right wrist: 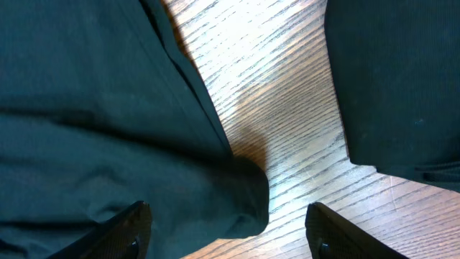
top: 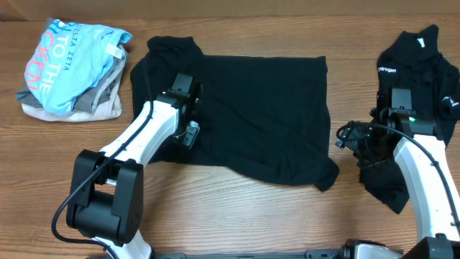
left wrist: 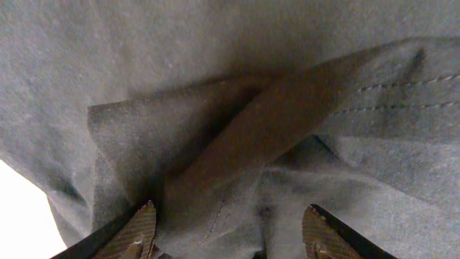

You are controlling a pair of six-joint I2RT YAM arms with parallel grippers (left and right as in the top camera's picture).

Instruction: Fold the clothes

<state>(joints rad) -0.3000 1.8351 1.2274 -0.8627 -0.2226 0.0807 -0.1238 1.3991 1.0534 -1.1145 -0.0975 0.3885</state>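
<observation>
A stack topped by the light-blue tee [top: 68,61] lies well away on the outer side of the left end effector [left wrist: 230,223] and looks finished. The black shirt [top: 259,108] is spread flat under that end effector and seems only begun. Its jaws stand wide, astride a raised fold of the cloth with a stitched hem running off to the right, and nothing looks pinched. A crumpled black heap [top: 424,65] waits just beyond the right end effector [right wrist: 230,223], so most of the folding appears to be left. That end effector is also wide and empty, over a strip of bare worktop [right wrist: 287,108] with the shirt's corner on one side and the heap's edge on the other. Open wood lies nearer the arms' bases for laying folds
</observation>
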